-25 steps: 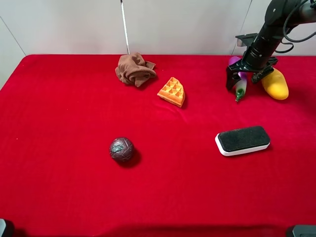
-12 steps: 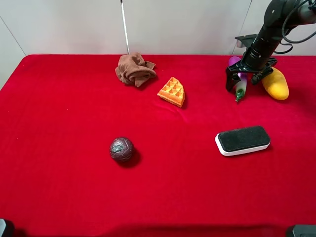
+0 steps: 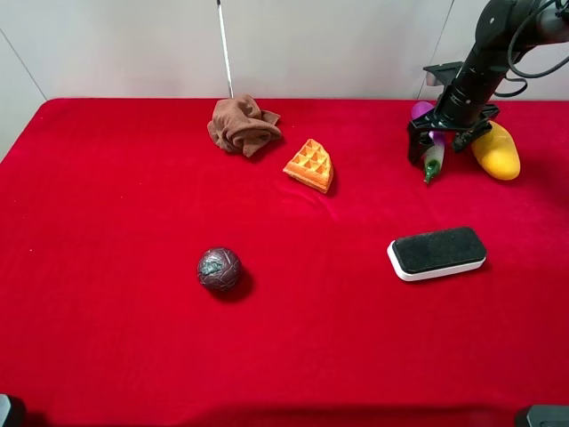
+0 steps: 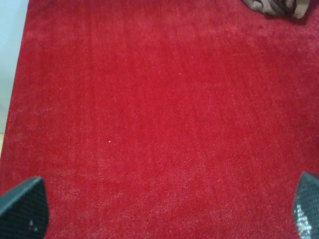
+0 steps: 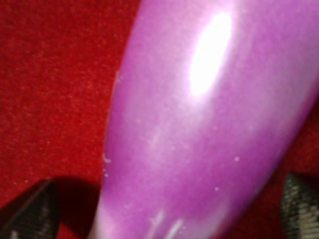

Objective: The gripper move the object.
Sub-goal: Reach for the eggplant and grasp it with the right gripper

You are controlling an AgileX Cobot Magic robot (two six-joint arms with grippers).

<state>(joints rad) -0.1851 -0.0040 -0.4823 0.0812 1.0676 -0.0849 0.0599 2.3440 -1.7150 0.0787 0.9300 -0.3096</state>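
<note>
The black two-fingered claw (image 3: 437, 148) of our right arm stands released, astride the glossy purple toy eggplant (image 3: 432, 162) at the far right of the red cloth counter (image 3: 133, 222), just beside a yellow oval mango (image 3: 496, 151); we judge the grasp pending, so next we clench squarely, then lift.

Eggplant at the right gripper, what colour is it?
Glossy purple eggplant, paling to white near its green tip; clearest in the right wrist view.

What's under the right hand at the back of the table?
The purple eggplant lies on the red cloth between the right hand's open fingers. From above, the hand hides its middle.
</note>
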